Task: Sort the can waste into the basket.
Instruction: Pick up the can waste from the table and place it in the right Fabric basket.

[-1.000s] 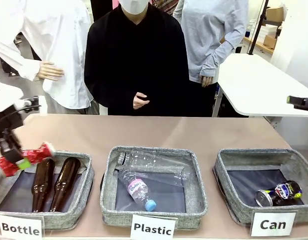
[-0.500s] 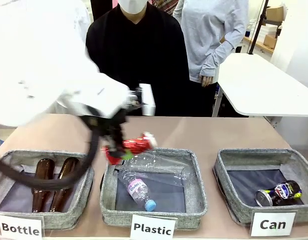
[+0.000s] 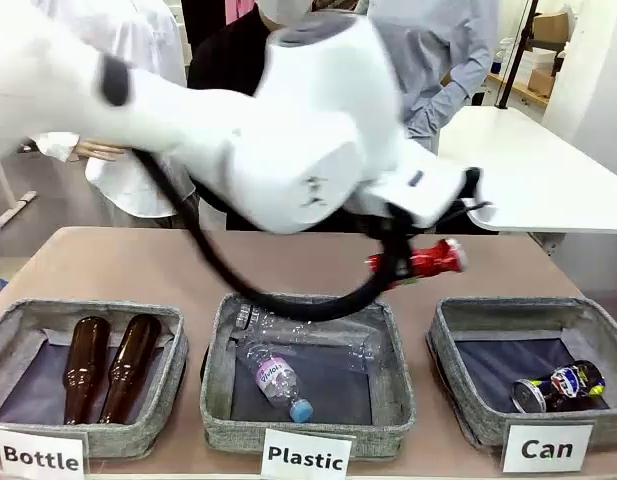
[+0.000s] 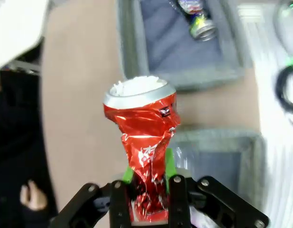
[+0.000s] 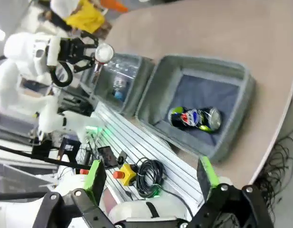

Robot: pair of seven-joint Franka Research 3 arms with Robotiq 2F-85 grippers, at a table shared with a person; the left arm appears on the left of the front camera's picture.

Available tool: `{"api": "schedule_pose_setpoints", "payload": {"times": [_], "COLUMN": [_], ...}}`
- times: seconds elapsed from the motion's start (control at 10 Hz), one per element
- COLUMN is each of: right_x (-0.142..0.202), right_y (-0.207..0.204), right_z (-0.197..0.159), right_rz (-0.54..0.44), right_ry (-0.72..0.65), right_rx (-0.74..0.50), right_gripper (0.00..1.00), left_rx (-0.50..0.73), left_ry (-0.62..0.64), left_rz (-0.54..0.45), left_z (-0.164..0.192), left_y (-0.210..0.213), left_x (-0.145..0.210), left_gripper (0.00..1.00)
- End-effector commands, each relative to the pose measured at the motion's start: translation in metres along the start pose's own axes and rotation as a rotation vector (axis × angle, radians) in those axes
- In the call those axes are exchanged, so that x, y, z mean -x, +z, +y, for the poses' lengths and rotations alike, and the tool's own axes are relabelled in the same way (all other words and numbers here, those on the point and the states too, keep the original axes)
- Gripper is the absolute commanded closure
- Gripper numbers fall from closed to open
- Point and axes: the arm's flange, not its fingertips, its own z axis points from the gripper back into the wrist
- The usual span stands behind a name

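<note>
A: Where's the left arm (image 3: 238,130)?

B: It has swung from the table's left edge, past the Bottle bin (image 3: 85,375) and the Plastic bin (image 3: 306,372), across to the right.

A: And the red can (image 3: 420,262)?

B: It went along, clamped in the left gripper (image 3: 393,268). A second ago it hung over the Bottle bin; now it's above the table between the Plastic bin and the Can basket (image 3: 533,370).

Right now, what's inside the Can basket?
One dark crushed can lies in the Can basket, near its front right corner. The rest is bare dark liner. The front wall hides a strip of the floor, so I can't see there.
</note>
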Motion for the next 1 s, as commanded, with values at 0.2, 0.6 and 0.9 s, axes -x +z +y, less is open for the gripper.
{"api": "schedule_pose_setpoints", "payload": {"times": [0.2, 0.6, 0.9], "right_x": [0.000, 0.000, 0.000], "right_y": [0.000, 0.000, 0.000], "right_z": [0.000, 0.000, 0.000], "right_rz": [0.000, 0.000, 0.000], "right_ry": [0.000, 0.000, 0.000], "right_rx": [0.000, 0.000, 0.000], "right_gripper": [0.00, 0.00, 0.00], "left_rx": [0.049, 0.112, 0.159], "left_ry": [0.006, -0.003, -0.044], "left_rz": [-0.001, 0.041, 0.057], "left_z": [0.002, -0.019, -0.028], "left_y": [-0.091, -0.131, -0.132], "left_x": [-0.121, -0.144, -0.145], "left_gripper": [0.75, 0.75, 0.17]}}
